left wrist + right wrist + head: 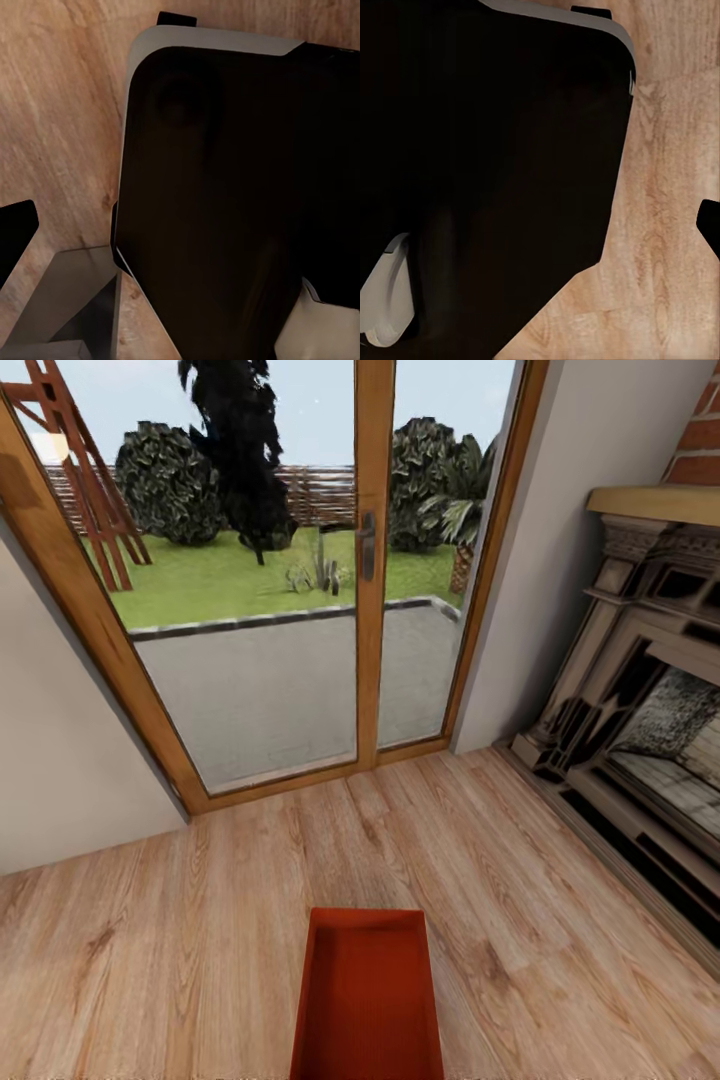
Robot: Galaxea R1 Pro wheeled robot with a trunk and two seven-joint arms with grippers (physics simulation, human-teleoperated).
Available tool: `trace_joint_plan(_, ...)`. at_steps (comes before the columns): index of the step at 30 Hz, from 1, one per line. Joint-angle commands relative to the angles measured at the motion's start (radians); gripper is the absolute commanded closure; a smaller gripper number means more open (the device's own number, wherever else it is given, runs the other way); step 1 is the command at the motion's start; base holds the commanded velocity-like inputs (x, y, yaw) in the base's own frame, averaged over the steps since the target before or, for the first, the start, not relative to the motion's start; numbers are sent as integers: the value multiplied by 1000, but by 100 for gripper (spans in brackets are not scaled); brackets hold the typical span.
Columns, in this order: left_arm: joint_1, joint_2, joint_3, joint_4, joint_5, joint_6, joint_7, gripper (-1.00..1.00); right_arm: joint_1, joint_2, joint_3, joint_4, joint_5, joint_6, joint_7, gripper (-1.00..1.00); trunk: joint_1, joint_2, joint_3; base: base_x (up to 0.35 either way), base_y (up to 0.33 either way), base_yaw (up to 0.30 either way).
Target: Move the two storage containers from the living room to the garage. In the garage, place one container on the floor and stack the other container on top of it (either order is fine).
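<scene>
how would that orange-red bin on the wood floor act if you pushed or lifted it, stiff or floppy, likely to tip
The storage container looks like rigid moulded plastic with straight walls, so it would probably hold its shape. It appears empty, so likely light for its size. Low and flat-bottomed on the smooth plank floor, it would probably slide rather than tip.

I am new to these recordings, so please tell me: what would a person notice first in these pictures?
First, the orange-red storage container, open-topped and empty, at the bottom centre of the head view over the light wood plank floor. Behind it stand tall glass doors onto a patio and garden, with a brick fireplace on the right.
</scene>
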Motion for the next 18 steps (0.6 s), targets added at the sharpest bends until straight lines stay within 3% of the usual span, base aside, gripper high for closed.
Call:
trace_joint_plan(1, -1, 0, 4, 1, 6, -3, -1, -100, 0, 1, 8, 2, -7, -3, 0, -100, 0, -1, -2, 0, 0, 0)
trace_joint_plan(18, -1, 0, 4, 1, 6, -3, -1, -100, 0, 1, 9, 2, -7, -3, 0, -100, 0, -1, -30, 0, 0, 0)
